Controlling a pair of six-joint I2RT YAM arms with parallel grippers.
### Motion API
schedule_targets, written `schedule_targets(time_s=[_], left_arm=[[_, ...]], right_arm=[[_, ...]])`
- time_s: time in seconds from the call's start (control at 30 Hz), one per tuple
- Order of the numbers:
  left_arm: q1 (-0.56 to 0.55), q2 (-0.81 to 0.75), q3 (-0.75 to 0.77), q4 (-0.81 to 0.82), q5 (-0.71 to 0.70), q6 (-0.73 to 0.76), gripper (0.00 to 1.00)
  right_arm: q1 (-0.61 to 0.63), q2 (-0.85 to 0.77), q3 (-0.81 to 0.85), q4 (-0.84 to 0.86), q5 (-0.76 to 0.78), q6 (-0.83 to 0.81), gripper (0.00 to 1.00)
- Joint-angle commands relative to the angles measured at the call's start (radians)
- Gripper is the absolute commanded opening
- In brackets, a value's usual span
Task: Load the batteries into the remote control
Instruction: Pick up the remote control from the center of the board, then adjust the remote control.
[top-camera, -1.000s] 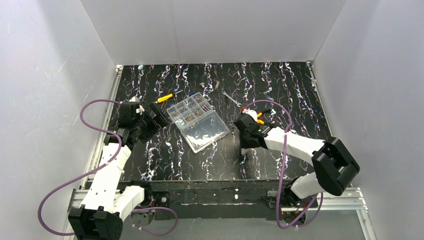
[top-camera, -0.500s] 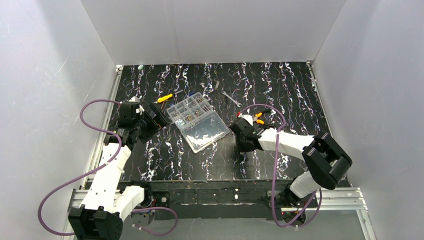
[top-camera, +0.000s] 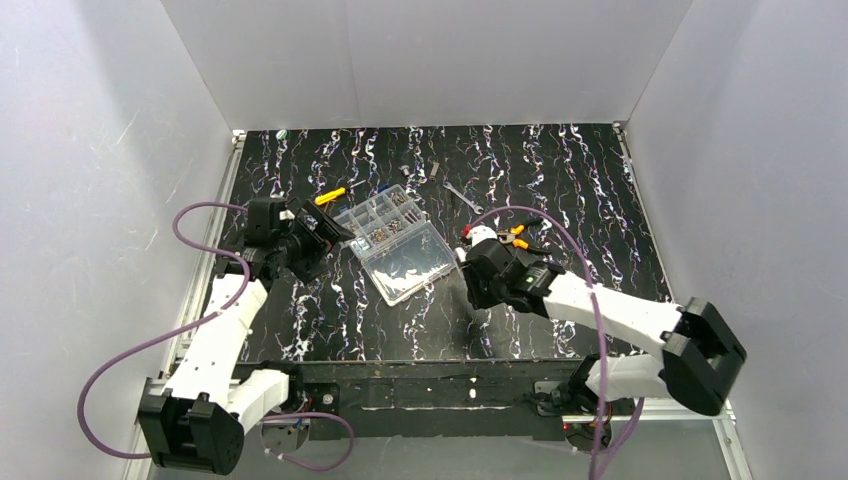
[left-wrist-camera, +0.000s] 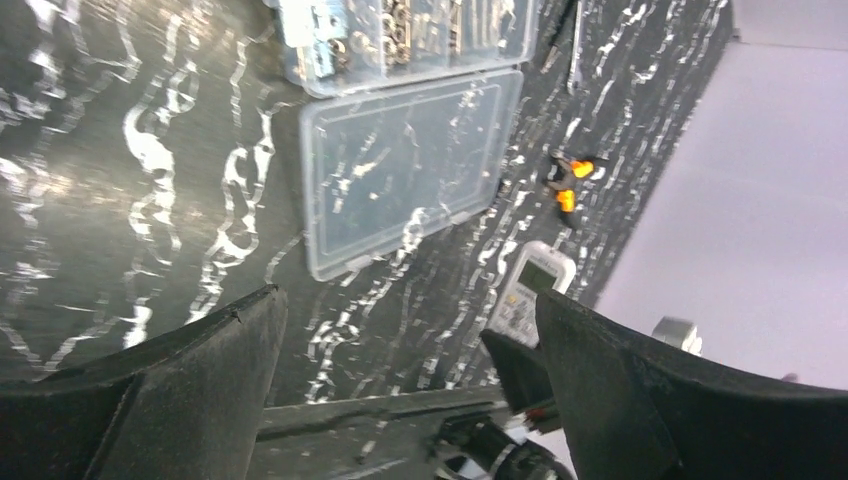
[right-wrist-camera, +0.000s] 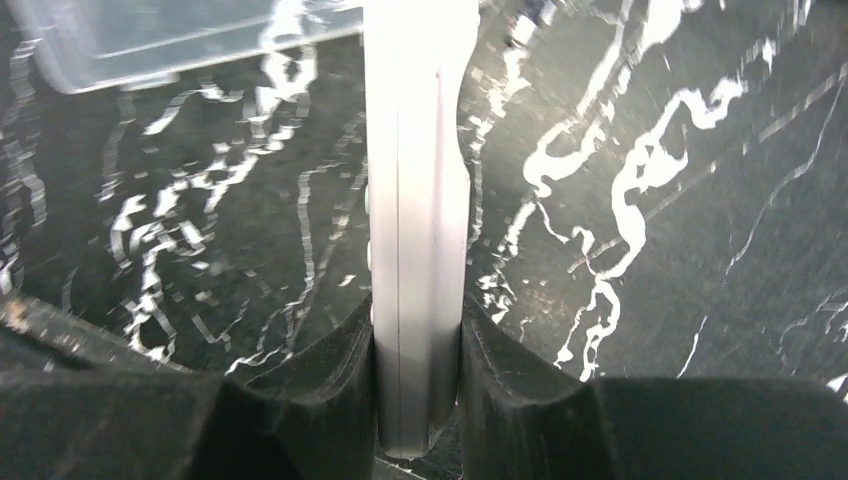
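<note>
Right claw (top-camera: 480, 252) is clamped on the remote control (right-wrist-camera: 418, 200), one finger (right-wrist-camera: 310, 390) on each broad face. In the right wrist view the body is edge-on and sticks straight out ahead of the claw. The left wrist view shows the button face, with the greenish display (left-wrist-camera: 545, 272) at the end away from the right claw. Can't tell whether the remote's far end touches the tabletop (top-camera: 580, 180). That end sits near the lid edge of the clear box (top-camera: 400, 245), just past the right claw's fingertips. One small orange-handled tool lies just beside the right claw, on the side away from the box.

Left claw (left-wrist-camera: 410, 380) is spread wide with nothing between its fingers, above the tabletop. The box lies open ahead of it, lid (left-wrist-camera: 410, 170) flat next to the tray half holding small metal parts. The right claw and remote are beyond the box from the left claw, well apart from it.
</note>
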Motion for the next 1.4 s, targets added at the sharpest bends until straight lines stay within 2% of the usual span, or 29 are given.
schedule_targets(time_s=[0.0,0.23,0.33,0.43,0.83,1.03,1.23,1.37], left_arm=[[-0.061,0.033,0.022,0.044,0.085,-0.197,0.94],[-0.212,0.105,0.035,0.146,0.061,-0.34,0.9],[-0.26,0.141,0.034,0.18,0.059,-0.389,0.88],[-0.294,0.168,0.028,0.214,0.057,-0.436,0.87],[-0.356,0.213,0.017,0.297,0.047,-0.51,0.86],[-0.359,0.22,0.01,0.332,0.058,-0.52,0.64],[-0.36,0.243,0.001,0.392,0.087,-0.547,0.63],[-0.36,0.255,-0.004,0.421,0.104,-0.564,0.54]], right_arm=[[0.068,-0.095,0.01,0.071,-0.026,-0.179,0.01],[0.125,-0.085,0.058,0.09,0.019,-0.314,0.04],[0.163,-0.095,0.032,0.196,0.038,-0.406,0.06],[0.183,-0.103,0.016,0.273,0.061,-0.464,0.04],[0.187,-0.011,0.108,0.335,0.135,-0.624,0.01],[0.191,0.025,0.141,0.371,0.135,-0.663,0.01],[0.193,0.066,0.174,0.422,0.141,-0.749,0.01],[0.196,0.086,0.196,0.423,0.149,-0.788,0.01]])
